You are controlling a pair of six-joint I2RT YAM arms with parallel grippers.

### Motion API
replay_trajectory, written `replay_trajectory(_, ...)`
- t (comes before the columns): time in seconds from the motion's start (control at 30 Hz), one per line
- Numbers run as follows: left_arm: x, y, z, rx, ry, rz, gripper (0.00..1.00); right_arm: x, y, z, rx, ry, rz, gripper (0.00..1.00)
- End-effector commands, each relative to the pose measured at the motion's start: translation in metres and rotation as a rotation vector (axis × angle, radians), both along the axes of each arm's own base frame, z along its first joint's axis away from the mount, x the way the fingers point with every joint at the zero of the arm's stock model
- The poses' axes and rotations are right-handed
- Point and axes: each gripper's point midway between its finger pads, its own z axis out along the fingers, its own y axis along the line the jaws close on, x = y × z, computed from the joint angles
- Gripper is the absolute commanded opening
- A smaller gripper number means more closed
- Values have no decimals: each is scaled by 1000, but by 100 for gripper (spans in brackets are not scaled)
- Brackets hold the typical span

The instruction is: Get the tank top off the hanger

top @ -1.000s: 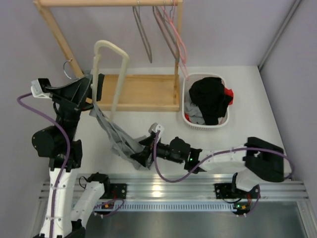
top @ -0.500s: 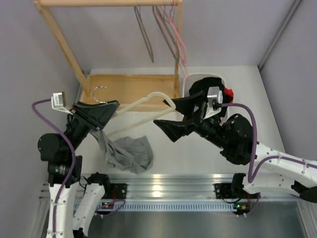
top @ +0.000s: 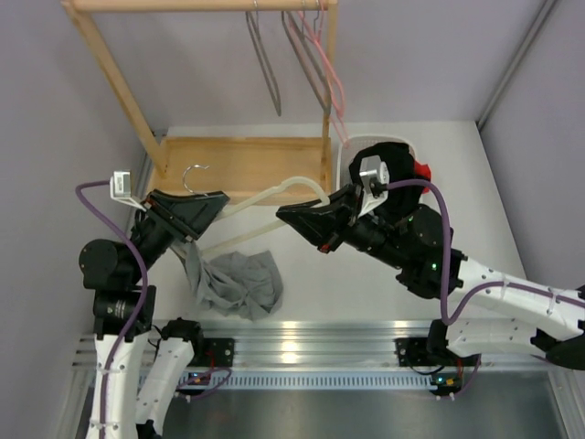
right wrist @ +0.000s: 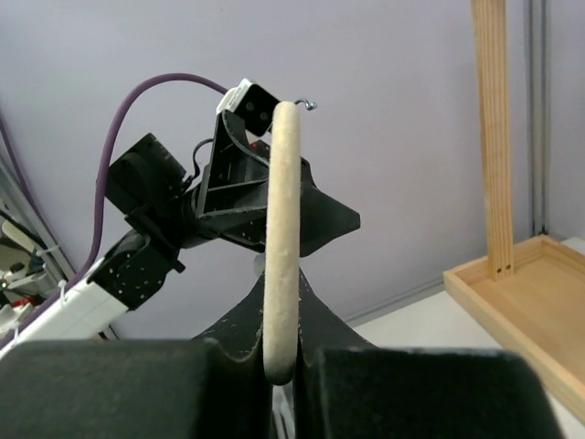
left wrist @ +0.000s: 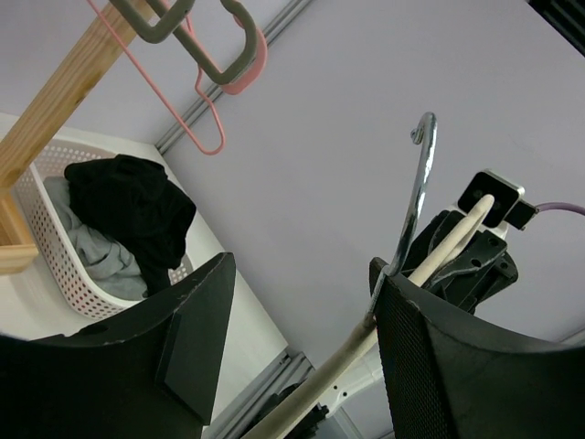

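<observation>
Though crumpled, tank top (top: 239, 285) plain grey.

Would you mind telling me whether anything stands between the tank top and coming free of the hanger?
Perhaps the left gripper: a strip of the tank top rises from the heap to under its open fingers, which flank the hanger near its hook. Whether fabric is looped there is hidden. The right gripper clamps the opposite end.

Grey tank top (top: 242, 285) crumpled below cream hanger (top: 260, 193) (one strap seemingly raised)
</observation>
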Motion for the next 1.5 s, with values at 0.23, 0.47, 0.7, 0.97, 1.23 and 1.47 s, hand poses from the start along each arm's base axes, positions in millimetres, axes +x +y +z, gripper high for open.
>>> replay_trajectory(0.23, -18, -7, -2, 76, -104, -55, 42, 26, -42, 34, 129, 123, -131, 0)
replay_trajectory(0.47, -44, -16, 6, 146, -199, -137, 86, 40, -56, 37, 157, 186, -162, 0)
replay_trajectory(0.7, -80, -24, 18, 233, -357, -221, 98, 44, -60, 44, 160, 201, -121, 0)
replay_trajectory(0.97, -75, -24, 18, 261, -393, -203, 97, 33, -45, 42, 126, 204, -25, 0)
replay_trajectory(1.23, -62, -17, 43, 232, -410, -113, 98, 16, -54, 40, 74, 109, 3, 0)
replay_trajectory(1.47, -24, -24, 52, 188, -275, -157, 98, 6, -57, 32, 76, 99, 43, 0)
